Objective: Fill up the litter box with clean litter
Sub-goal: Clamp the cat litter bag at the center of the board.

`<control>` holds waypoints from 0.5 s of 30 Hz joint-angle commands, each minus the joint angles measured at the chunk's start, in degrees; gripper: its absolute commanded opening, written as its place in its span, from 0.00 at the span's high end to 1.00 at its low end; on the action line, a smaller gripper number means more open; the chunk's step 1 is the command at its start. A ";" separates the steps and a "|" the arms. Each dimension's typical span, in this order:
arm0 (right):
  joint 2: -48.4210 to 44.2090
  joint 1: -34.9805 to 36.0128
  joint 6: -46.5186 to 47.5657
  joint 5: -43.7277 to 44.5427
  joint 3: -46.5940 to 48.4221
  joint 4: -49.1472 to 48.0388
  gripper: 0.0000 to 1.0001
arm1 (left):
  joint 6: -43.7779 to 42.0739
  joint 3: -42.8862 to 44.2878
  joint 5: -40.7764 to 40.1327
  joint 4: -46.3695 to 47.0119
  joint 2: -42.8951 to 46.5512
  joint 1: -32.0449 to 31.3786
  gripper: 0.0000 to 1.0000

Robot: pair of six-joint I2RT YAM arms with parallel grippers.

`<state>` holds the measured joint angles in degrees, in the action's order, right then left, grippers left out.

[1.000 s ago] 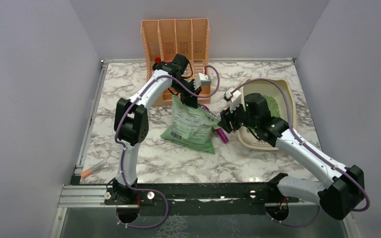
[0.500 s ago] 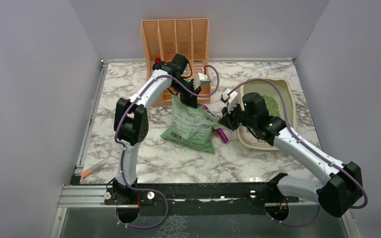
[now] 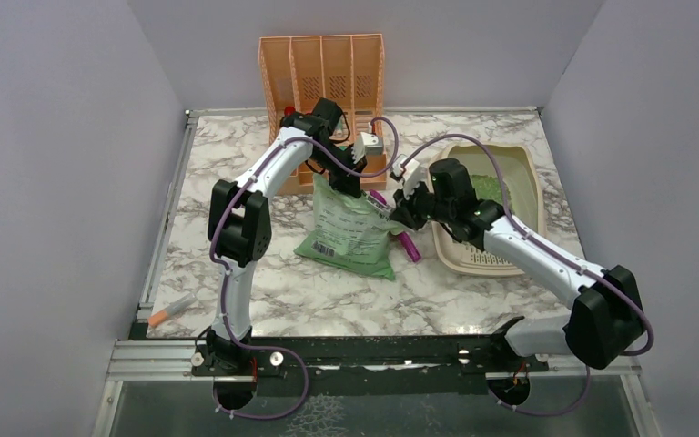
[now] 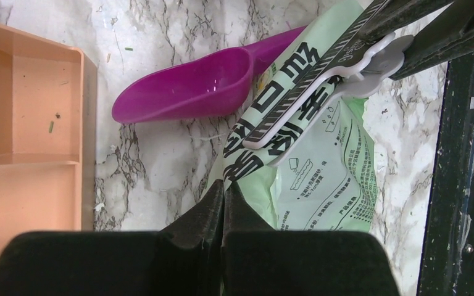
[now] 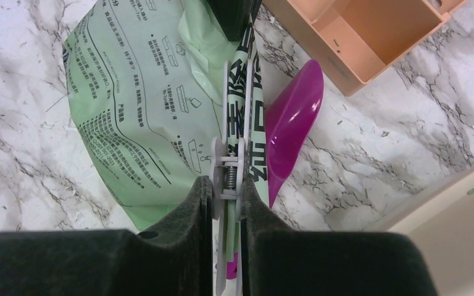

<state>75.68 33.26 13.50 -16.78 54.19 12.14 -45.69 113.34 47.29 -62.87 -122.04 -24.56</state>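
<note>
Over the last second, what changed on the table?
The right gripper swung left, off the litter box, and closed on the white clip sealing the litter bag. The left gripper stays shut on the bag's top; bag, purple scoop and litter box have not moved.

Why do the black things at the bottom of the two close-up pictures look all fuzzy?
Left wrist view: the left gripper, shut on the bag, sits too near the lens, so it blurs. Right wrist view: the right gripper, on the white clip, blurs likewise.
</note>
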 commanded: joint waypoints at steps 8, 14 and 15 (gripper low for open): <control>3.16 0.19 -2.10 5.55 2.82 -1.52 0.67 | -0.63 1.27 3.67 -0.50 1.43 -0.41 1.00; -2.47 0.15 -6.26 12.67 0.02 -1.67 0.39 | -0.45 1.18 2.92 -0.50 1.75 -0.15 1.00; -3.74 0.14 -6.48 13.10 -0.79 -2.21 0.38 | -0.45 1.18 2.82 -0.49 1.72 -0.14 1.00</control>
<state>76.93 33.36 9.87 -9.72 55.05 11.62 -45.23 113.34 47.66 -62.96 -122.04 -24.27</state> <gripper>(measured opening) 0.596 0.004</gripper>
